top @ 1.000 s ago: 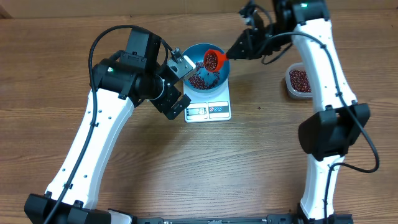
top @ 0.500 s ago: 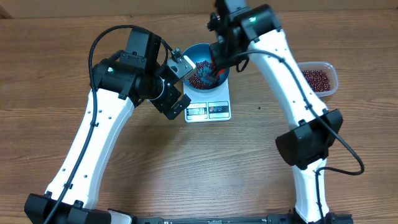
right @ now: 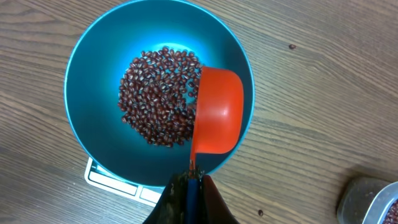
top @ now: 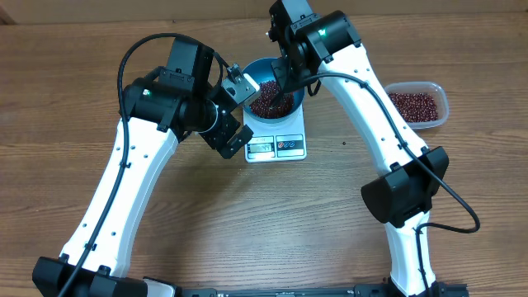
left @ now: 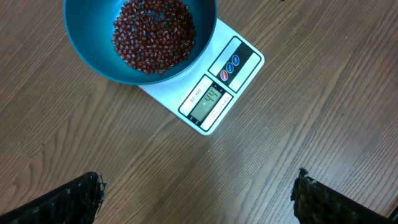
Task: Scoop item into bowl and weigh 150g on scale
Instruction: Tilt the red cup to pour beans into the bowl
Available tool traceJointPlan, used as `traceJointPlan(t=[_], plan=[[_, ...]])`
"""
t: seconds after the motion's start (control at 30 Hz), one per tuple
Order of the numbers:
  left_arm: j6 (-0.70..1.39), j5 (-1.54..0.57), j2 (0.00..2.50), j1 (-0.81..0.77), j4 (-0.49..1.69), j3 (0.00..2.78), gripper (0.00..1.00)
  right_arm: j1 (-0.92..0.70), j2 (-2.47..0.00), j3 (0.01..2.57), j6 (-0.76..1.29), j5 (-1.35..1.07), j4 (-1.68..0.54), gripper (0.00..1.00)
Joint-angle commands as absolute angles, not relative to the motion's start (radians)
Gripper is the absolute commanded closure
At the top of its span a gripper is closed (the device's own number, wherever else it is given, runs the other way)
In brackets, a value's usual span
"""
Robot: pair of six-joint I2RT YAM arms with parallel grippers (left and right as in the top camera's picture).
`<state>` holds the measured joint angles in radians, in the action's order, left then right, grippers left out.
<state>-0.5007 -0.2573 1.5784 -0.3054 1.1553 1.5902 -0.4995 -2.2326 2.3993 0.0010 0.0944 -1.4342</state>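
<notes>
Well, the near half of the desk (top: 330, 214) is bare wood, with the two arms reaching over it. A bit farther in sits the scale (left: 214, 87), with its little screen facing the near edge. The numbers on it are too fuzzy to read for sure. The left fingers (left: 74, 202) hang above the desk just left of the scale. They are spread very wide and hold nothing.

On top of the scale sits the bowl (right: 93, 62), and the beans (right: 158, 96) lie in a heap in its middle. Right above the bowl are the right fingers (right: 214, 208). They are squeezed tight on the thin handle of the scoop (right: 217, 112). The scoop's long way runs straight out from the fingers, handle first and cup last. The cup hangs over the right side of the heap. It shows its smooth round back with no beans on it, so I think it is tipped out.

More beans wait in the tub (top: 445, 99). It sits well apart to the right of the bowl, by the right edge of the desk. The right arm is nearer to it and has the scoop. So I think that arm must swing right if the scale needs more.
</notes>
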Motion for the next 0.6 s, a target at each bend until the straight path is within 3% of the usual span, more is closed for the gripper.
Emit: traceJointPlan(t=[0.0,0.57], plan=[[-0.516,-0.259,1.584,-0.302,1.155,1.584,0.01,-0.514,-2.233,2.431,0.011,0.12,-1.422,0.96],[-0.516,-0.259,1.584,-0.302,1.155,1.584,0.0,-0.487,-2.151,2.431,-0.033,0.024,-1.43,0.96]])
